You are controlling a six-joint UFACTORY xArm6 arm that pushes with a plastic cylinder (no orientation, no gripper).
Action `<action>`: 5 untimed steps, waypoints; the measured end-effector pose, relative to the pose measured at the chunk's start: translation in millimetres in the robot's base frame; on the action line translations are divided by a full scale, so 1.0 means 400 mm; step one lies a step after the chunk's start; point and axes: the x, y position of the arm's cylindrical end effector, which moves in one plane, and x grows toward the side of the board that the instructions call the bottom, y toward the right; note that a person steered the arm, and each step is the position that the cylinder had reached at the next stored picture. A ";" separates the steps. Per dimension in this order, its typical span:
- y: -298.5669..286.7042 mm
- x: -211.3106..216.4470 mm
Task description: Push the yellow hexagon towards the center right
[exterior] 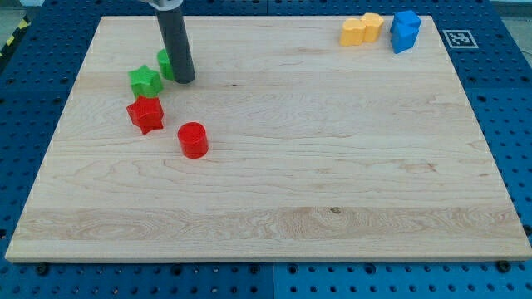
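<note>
Two yellow blocks sit touching near the view's top right: one [355, 33] on the left, the other [372, 22] just behind it on the right. I cannot tell from here which of them is the hexagon. My tip [184, 80] rests on the board at the view's upper left, far from the yellow blocks. It stands just right of a green star [145, 81] and in front of a second green block [165, 63], which the rod partly hides.
Two blue blocks [406, 31] stand close together just right of the yellow pair, near the board's top right corner. A red star [145, 114] lies below the green star. A red cylinder [193, 139] stands lower right of it.
</note>
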 end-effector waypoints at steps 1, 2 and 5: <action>0.052 0.008; 0.175 -0.002; 0.318 -0.274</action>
